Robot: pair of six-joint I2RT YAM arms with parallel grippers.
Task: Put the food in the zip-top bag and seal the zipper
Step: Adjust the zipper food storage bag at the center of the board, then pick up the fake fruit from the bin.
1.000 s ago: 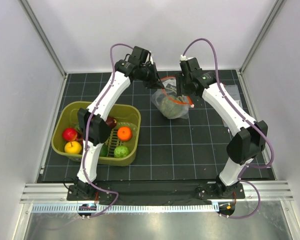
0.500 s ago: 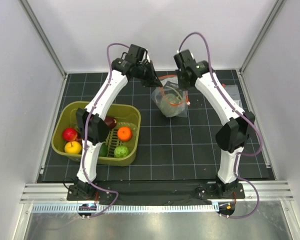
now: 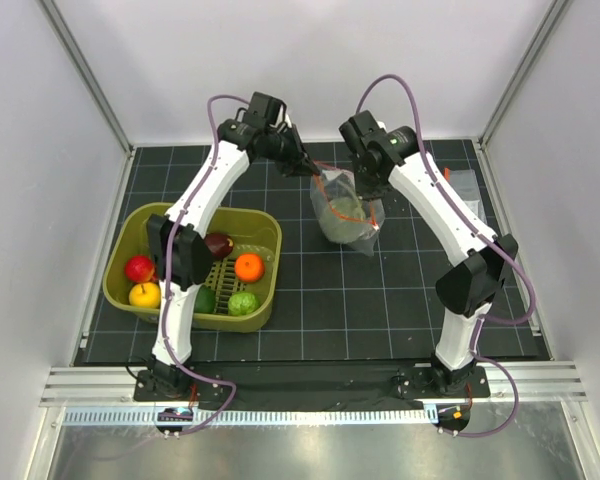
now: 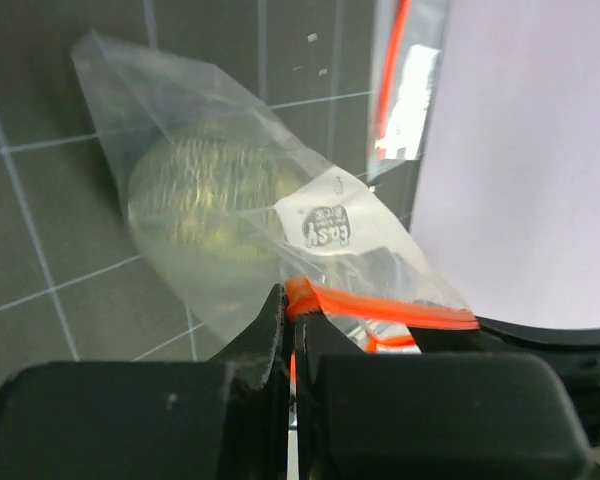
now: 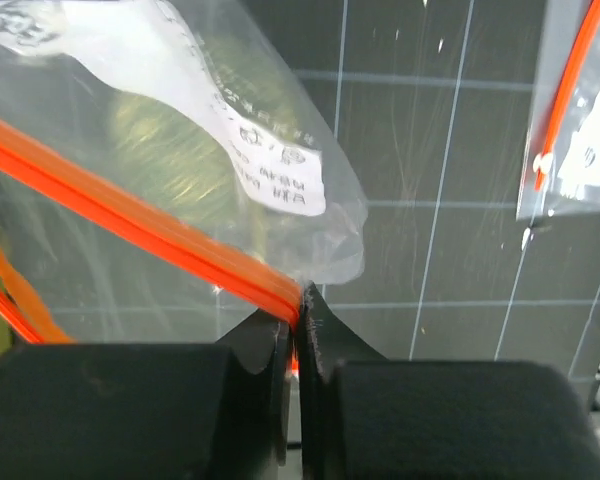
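While left end effector (image 4: 291, 303) and right end effector (image 5: 299, 302) pinch its zipper (image 5: 130, 196), the bag (image 3: 348, 230) holds food (image 4: 205, 205).

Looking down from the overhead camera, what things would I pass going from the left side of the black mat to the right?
Red fruit → dark red-purple fruit → orange → zip-top bag → spare flat clear bag.

An olive-green plastic basket (image 3: 276, 265) is sitting on the left half of a black gridded mat (image 3: 380, 300). A spare clear bag (image 5: 585, 150) with an orange-red strip is lying flat at the mat's far right. White panels (image 3: 310, 70) are enclosing the mat. An aluminium rail (image 3: 80, 385) is running along the near edge.
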